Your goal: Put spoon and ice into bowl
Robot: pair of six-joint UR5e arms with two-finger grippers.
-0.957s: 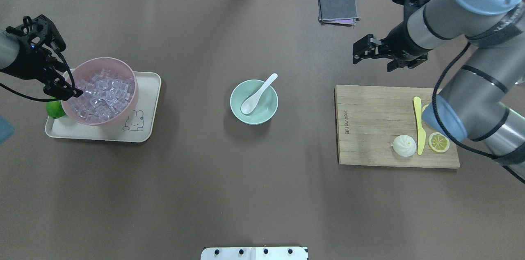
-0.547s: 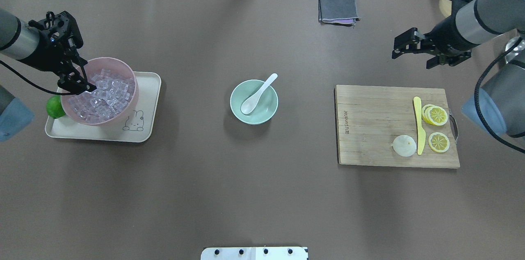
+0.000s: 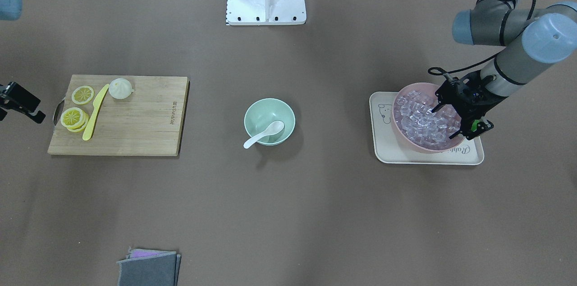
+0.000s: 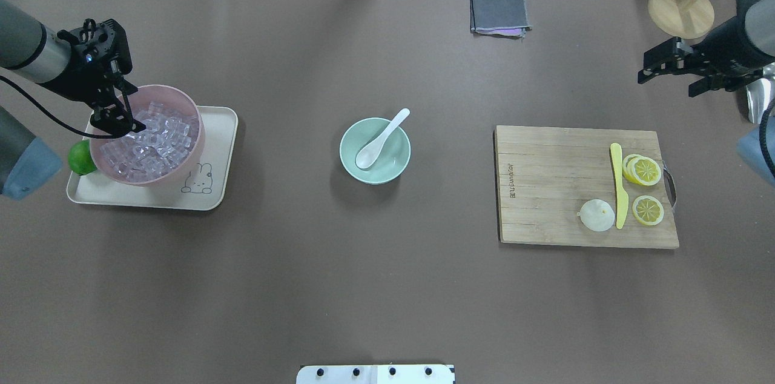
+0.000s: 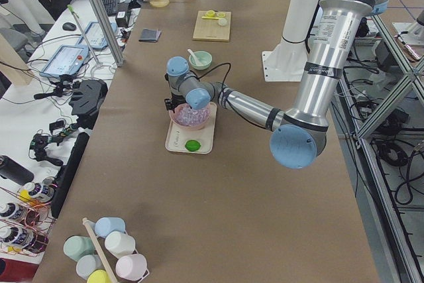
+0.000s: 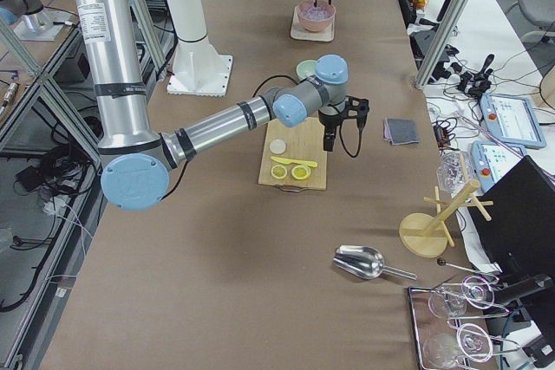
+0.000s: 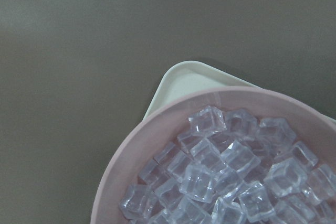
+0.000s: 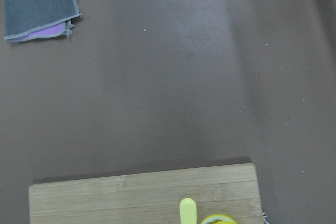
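Observation:
The white spoon (image 4: 376,143) lies in the mint-green bowl (image 4: 396,169) at the table's middle, its handle resting over the far rim; they also show in the front view as spoon (image 3: 265,134) and bowl (image 3: 261,112). No ice shows in that bowl. The clear ice cubes (image 4: 154,142) fill a pink bowl (image 4: 187,169) on a cream tray (image 4: 218,190). My left gripper (image 4: 136,110) hangs open and empty just above the ice at the pink bowl's left rim. Its wrist view shows the ice (image 7: 231,177) close below. My right gripper (image 4: 669,82) is open and empty, high at the far right.
A wooden cutting board (image 4: 545,190) on the right holds a yellow knife (image 4: 617,184), lemon slices (image 4: 646,209) and a white bun (image 4: 596,215). A grey cloth (image 4: 497,11) lies at the far edge. A lime (image 4: 79,158) sits on the tray. A wooden stand (image 4: 681,11) is at the far right.
My left gripper has moved right, from beside the pink bowl to over its rim and ice. My right arm has drawn back to the right, away from the cutting board.

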